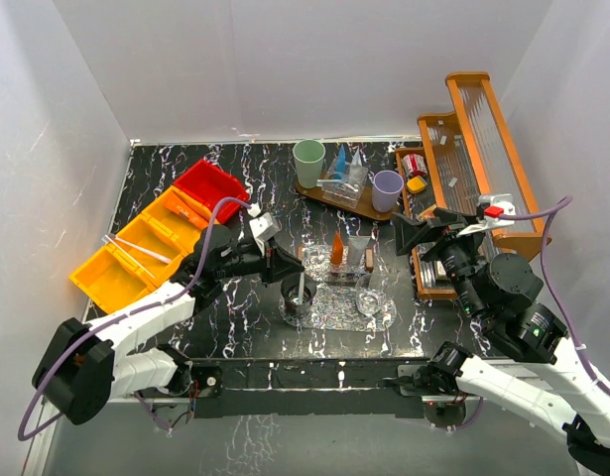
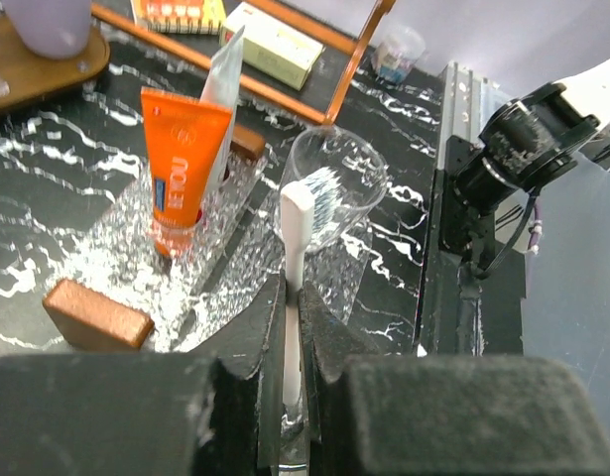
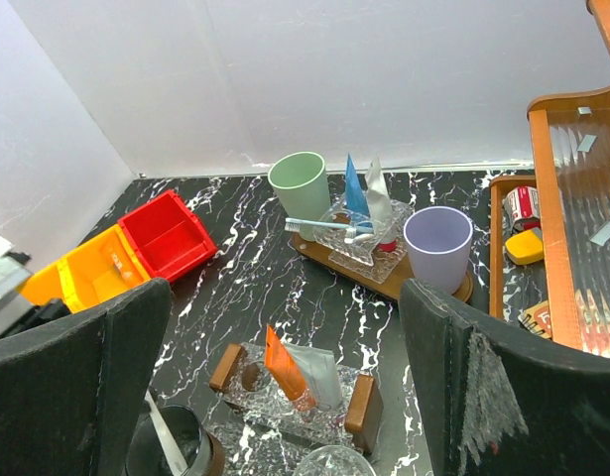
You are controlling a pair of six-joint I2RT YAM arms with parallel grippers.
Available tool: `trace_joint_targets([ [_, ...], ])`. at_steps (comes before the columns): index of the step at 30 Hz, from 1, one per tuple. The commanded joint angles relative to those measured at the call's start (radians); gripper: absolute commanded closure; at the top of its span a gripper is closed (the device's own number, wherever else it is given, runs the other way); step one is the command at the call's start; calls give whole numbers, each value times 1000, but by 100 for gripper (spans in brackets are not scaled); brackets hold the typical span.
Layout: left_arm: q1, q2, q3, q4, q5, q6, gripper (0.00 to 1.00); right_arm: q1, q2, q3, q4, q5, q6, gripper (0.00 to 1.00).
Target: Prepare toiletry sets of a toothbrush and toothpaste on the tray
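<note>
Just left of the clear tray [image 1: 322,268], pinching a toothbrush [image 2: 297,223] upright in the left jaws, closed narrow on the shaft, bristles up, handle end down inside a cup [image 1: 295,305]. Held plumb like that, likely so as to stand it in the cup without tipping out.

On the clear tray, standing cap-down: an orange tube [image 2: 185,164] with a grey tube [image 1: 359,253] just beside, propped for an easy grab from above. In front of the clear tray, toward its right, standing upright: a glass [image 2: 334,188].

Behind the clear tray, already grouped on a wood tray [image 3: 314,250]: green cup [image 1: 308,159], lilac cup [image 1: 387,186], blue tube [image 3: 352,188] and a second brush [image 3: 319,226].

Right of the clear tray, above the counter [image 1: 245,327], with the right jaws spread wide and holding nothing, presumably parked out of the left arm's way.

Hidden behind the left jaws: lower shaft and cup floor. Contact of handle end with bottom: cannot tell. Cup dark from above, perhaps clear glass against the black counter. Cut off at the bottom edge of the right wrist view: cup and glass both.
</note>
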Motion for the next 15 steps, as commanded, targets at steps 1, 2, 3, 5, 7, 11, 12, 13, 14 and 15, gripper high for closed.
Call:
trace_joint_targets([
  [1,-3,26,-19,46,-39,-12,100,2,-6,8,24,16,1,2],
  [2,-2,33,-17,40,-45,-17,100,2,-6,6,25,15,1,2],
  [3,-3,40,-17,35,-55,-25,100,2,-8,4,24,16,1,2],
  [5,-3,54,-20,32,-88,-54,100,2,-10,1,24,18,-2,2],
  [7,-4,62,-22,29,-110,-77,99,2,-14,-3,24,18,-3,2],
  [11,-3,68,-32,25,-139,-107,90,2,-27,-14,25,18,-3,2],
  [12,-3,67,-35,24,-146,-106,89,2,-30,-17,26,20,-4,2],
  [13,-3,67,-35,14,-155,-107,89,2,-36,-20,24,22,-3,2],
  [14,-3,66,-33,4,-164,-104,88,1,-39,-23,24,24,-4,2],
  [15,-3,66,-28,-9,-169,-101,88,2,-42,-26,25,24,-5,2],
])
